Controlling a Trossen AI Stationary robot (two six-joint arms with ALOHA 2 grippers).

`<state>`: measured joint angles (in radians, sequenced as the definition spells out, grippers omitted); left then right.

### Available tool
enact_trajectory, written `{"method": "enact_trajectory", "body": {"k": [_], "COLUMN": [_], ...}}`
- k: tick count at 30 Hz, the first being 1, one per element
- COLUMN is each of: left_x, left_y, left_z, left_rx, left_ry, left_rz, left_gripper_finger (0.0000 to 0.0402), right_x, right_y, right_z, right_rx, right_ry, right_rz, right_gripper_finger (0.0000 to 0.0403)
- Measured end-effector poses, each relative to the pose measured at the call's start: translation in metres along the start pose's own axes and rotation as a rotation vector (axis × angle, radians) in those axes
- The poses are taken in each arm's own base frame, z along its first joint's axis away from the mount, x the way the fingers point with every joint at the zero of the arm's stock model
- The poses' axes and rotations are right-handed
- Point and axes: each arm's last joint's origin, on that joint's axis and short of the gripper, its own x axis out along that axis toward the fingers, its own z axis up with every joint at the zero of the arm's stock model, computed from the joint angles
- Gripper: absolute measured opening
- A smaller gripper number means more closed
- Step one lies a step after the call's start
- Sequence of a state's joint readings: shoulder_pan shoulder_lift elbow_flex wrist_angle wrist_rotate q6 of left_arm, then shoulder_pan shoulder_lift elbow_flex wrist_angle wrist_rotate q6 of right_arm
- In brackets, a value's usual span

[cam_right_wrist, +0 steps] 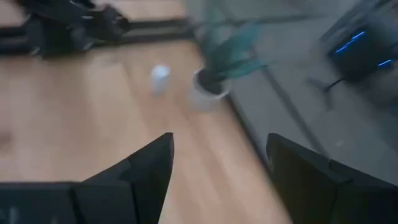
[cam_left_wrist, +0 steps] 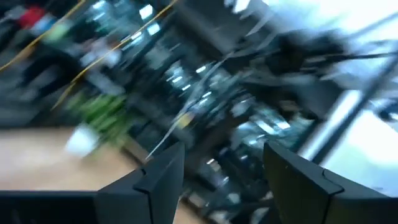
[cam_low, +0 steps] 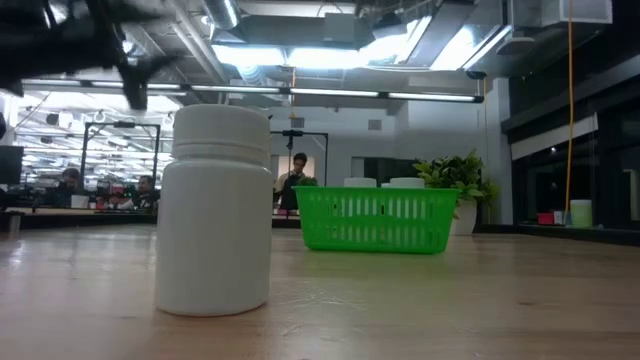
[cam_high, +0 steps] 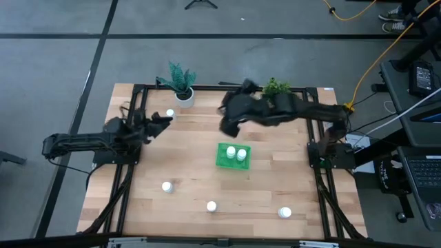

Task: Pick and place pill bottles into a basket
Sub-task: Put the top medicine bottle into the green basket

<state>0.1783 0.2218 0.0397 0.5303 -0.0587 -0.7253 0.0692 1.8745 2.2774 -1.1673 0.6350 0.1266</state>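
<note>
The green basket [cam_high: 222, 164] stands mid-table with two white pill bottles [cam_high: 236, 153] upright inside; it also shows in the low view [cam_low: 377, 220]. Further bottles stand upright on the table: one at the far left [cam_high: 170, 114], also in the right wrist view [cam_right_wrist: 160, 75], and three toward the near edge [cam_high: 167, 186] [cam_high: 211, 205] [cam_high: 284, 213]. One bottle stands close in the low view [cam_low: 215, 212]. My left gripper [cam_high: 164, 121] [cam_left_wrist: 222, 152] is open and empty, just near of the far-left bottle. My right gripper [cam_high: 226, 124] [cam_right_wrist: 221, 140] is open and empty, above the table beyond the basket's far side.
A teal potted plant in a white pot [cam_high: 182, 88] and a green potted plant [cam_high: 276, 88] stand along the far edge. The plant in the white pot also shows in the right wrist view [cam_right_wrist: 208, 87]. Black frame rails run along the table's left, right and far sides.
</note>
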Motion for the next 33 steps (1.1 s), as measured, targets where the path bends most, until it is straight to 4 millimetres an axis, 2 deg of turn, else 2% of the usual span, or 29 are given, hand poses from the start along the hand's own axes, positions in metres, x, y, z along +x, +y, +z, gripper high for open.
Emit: {"method": "enact_trajectory", "body": {"k": [4,8,11,17,22,26,33], "left_x": [0.008,0.021,0.035,0.071,0.095,0.100,0.109], "left_y": [-0.022,-0.037,-0.044,-0.045,-0.025,0.001,0.038], "left_z": [0.020,0.034,0.045,0.066,0.069,0.064,0.064], "left_rx": [0.075,0.210,0.382,0.626,0.614,0.537,0.464], "left_ry": [0.077,0.287,0.434,0.703,1.044,1.208,1.241], "left_rz": [-0.057,0.044,0.190,0.573,0.795,0.926,1.062], "left_gripper_finger": [0.0215,0.0231,0.0244,0.0252,0.0259,0.0286,0.0329], "right_x": [-0.032,-0.053,-0.060,-0.059,-0.059,-0.063,-0.069], "right_y": [-0.027,-0.045,-0.056,-0.068,-0.071,-0.075,-0.079], "right_z": [-0.004,-0.018,-0.033,-0.070,-0.093,-0.103,-0.104], "right_rx": [0.011,0.006,0.040,0.110,0.181,0.196,0.119], "right_ry": [-0.059,-0.088,-0.122,-0.184,-0.269,-0.329,-0.360], "right_rz": [-0.067,-0.082,-0.090,-0.105,-0.084,-0.081,-0.096], "right_gripper_finger": [0.0256,0.0256,0.0256,0.0256,0.0256,0.0256,0.0256]}}
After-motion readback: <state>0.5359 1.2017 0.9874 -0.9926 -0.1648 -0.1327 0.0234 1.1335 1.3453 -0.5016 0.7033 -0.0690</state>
